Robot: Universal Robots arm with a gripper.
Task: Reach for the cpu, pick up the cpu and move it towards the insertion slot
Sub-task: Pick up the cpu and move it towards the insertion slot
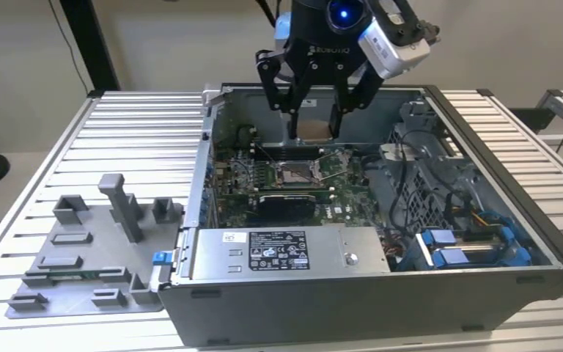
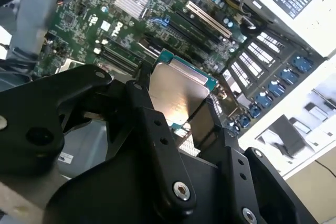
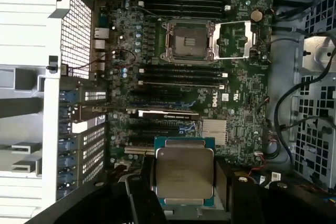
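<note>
My gripper hangs over the open computer case, shut on the cpu, a thin square chip with a silvery face. Both wrist views show the cpu clamped by its edges between the two black fingers. The insertion slot lies on the green motherboard below the gripper and a little toward the case back. In the first wrist view, the insertion slot shows a dark pin grid, and its metal frame is flipped open beside it. The cpu is well above the board and touches nothing.
Long memory slots lie between chip and socket. A silver power supply fills the case front, with cables and a blue-tabbed drive cage at the exterior view's right. A grey fixture plate with blocks lies on the slatted table outside the case.
</note>
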